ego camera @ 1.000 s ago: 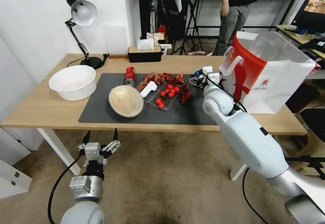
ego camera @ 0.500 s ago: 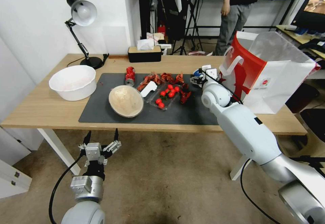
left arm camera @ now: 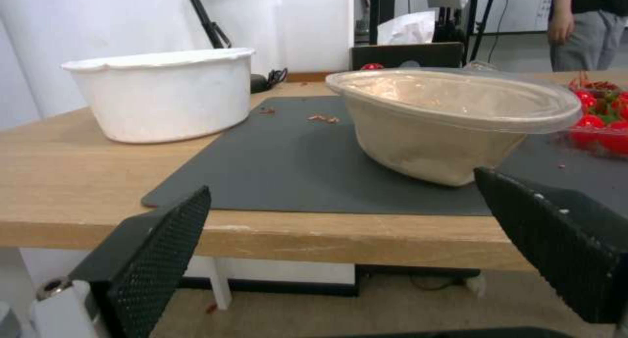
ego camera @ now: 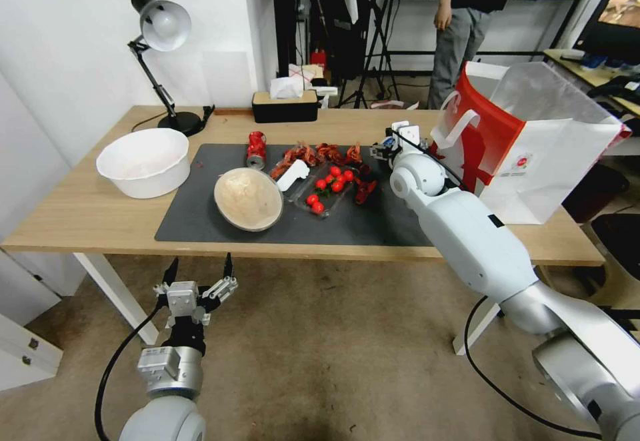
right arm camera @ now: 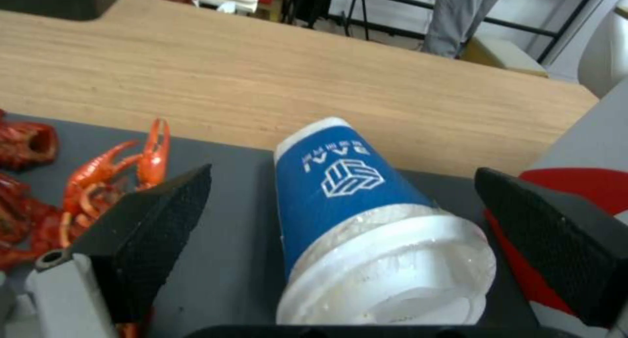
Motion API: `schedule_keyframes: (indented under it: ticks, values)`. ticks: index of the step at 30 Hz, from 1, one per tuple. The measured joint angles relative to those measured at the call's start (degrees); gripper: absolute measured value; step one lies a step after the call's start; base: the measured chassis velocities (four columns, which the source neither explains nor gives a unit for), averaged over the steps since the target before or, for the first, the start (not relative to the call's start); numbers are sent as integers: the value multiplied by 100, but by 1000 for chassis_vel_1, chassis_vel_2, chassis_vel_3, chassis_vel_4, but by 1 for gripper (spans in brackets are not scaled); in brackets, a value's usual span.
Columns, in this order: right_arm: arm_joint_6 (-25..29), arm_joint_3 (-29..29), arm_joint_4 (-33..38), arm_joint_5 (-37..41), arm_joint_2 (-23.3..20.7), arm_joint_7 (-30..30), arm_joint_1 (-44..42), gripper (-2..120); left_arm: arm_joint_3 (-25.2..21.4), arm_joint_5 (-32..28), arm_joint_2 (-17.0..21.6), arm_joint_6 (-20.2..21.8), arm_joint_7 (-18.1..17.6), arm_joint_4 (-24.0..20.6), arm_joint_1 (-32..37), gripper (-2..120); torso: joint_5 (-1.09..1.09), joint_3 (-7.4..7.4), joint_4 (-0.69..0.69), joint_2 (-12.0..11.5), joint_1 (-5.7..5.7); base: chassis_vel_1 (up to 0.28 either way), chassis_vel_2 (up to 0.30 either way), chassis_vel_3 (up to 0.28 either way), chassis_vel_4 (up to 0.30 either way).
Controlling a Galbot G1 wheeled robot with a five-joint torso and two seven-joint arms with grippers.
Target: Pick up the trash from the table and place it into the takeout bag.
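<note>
Both grippers' fingers point(right arm camera: 150, 230) spread; right gripper point(right arm camera: 340, 235) straddles the blue cup point(right arm camera: 356, 220), base in view.

On the table point(ego camera: 80, 218): one large white bowl point(ego camera: 143, 161), one beige bowl point(ego camera: 248, 198), one red can point(ego camera: 256, 149), one blue cup point(right arm camera: 366, 220), one takeout bag point(ego camera: 533, 148).

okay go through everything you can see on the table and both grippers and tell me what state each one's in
Blue cup: on its side, lid on, between the right gripper's open fingers.
Right gripper: open, around the cup.
Left gripper: open, below the table edge.
Beige bowl: tilted, clear lid on.
Red can: dented, lying down.
Takeout bag: upright, open.
White bowl: upright.
Lamp: cannot tell if lit.
</note>
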Motion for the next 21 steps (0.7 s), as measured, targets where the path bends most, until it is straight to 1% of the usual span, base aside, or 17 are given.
schedule_keyframes:
  ticks: [21]
  values:
    - [24, 43, -494, -165, 54, -305, 17, 100, 20, 1, 7, -1, -2, 6, -14, 100, 1, 0, 0, 0, 0, 0, 0, 0, 0]
